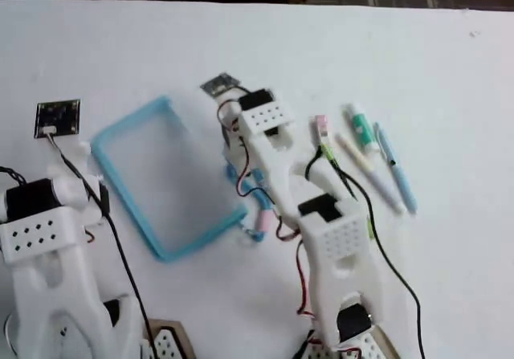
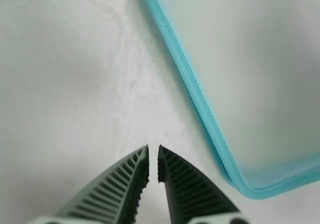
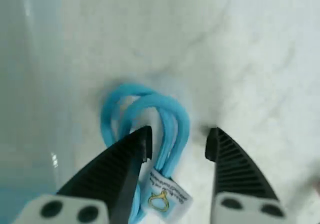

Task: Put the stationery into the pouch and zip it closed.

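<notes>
Between the fingers of the R gripper [image 3: 179, 139], partly open w/ nothing clamped, lies part of a blue cord loop [image 3: 177, 126] w/ white tag [image 3: 162, 199], at the 4 o'clock corner of the pouch [image 1: 165, 178]. L gripper [image 2: 153, 156] is nearly closed, a slit apart, holding nothing, over bare table [image 2: 60, 58] beside the pouch's 9 o'clock edge. Pens [image 1: 395, 170] lie at approx 3 o'clock, well apart from the pouch.
</notes>
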{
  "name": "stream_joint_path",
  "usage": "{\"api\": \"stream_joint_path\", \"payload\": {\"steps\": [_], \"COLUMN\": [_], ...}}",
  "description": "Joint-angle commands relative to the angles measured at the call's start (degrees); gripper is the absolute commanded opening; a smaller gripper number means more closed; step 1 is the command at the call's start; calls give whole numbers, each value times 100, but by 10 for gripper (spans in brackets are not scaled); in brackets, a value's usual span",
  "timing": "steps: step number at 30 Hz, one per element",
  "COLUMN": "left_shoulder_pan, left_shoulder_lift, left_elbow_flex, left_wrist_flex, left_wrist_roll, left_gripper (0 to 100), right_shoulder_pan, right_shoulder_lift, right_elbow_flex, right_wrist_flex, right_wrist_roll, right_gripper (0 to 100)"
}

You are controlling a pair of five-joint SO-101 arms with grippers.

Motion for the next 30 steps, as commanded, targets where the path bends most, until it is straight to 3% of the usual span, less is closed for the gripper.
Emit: {"api": "stream_joint_path", "payload": {"steps": [1, 6, 9, 12, 18, 30], "left_shoulder_pan": [-22, -22, -22, -22, -22, -22], "left_shoulder_lift": [4, 4, 4, 4, 4, 4], "left_elbow_flex": [-264, -273, -273, -273, -273, -273], "left_wrist_flex": [26, 26, 26, 26, 26, 26], "left_wrist_roll": [9, 9, 9, 9, 9, 9], "left_gripper": [64, 64, 64, 64, 64, 64], "right_shoulder_pan": [-40, -13, 48, 127, 277, 268], "right_shoulder_lift": [277, 365, 356, 321, 4, -1903], "right_elbow_flex": [-62, -70, -70, -114, -527, -1969], "right_wrist_flex": [-356, -418, -497, -497, -92, 514], "right_wrist_roll": [70, 53, 44, 44, -9, -1327], "right_gripper": [180, 157, 15, 46, 16, 17]}}
